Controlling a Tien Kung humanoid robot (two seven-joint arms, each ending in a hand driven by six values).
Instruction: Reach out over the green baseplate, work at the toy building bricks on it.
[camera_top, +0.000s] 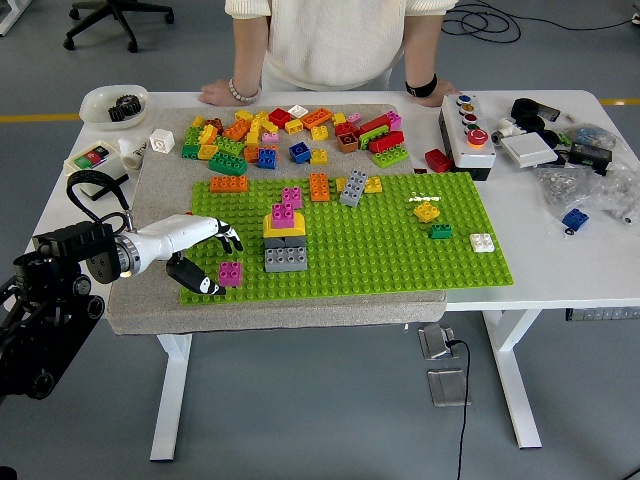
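Head view shows the left arm (60, 290) coming in from the lower left of the frame, black at the shoulder and forearm, then a smooth white hand. The left hand (190, 250) lies low over the left edge of the green baseplate (400, 265), fingers (225, 236) spread and loose toward the right, thumb hanging down toward the near edge, holding nothing.

The baseplate is a flat rectangle covered in rows of round studs, lying on a grey felt-like mat (160, 185) in the middle of the white table (560, 270). Just right of the thumb tip a small pink brick (231, 273) sits on the plate, close to the hand; whether they touch cannot be told. Further right, beyond the fingertips, stands a little stack (285, 238): a grey brick at the bottom, yellow above it, pink on top. It stands apart from the hand.

Toward the upper part of the plate sit an orange brick (229, 184), another orange one (319, 186) and a grey brick (353, 187); right of centre are a yellow piece (427, 211), a small green one (441, 231) and a white one (483, 242). A loose pile of hard, glossy bricks (290, 132) in mixed colours lies on the mat in the upper middle of the frame.

A person (335, 40) stands at the top edge, both hands resting flat on the table.
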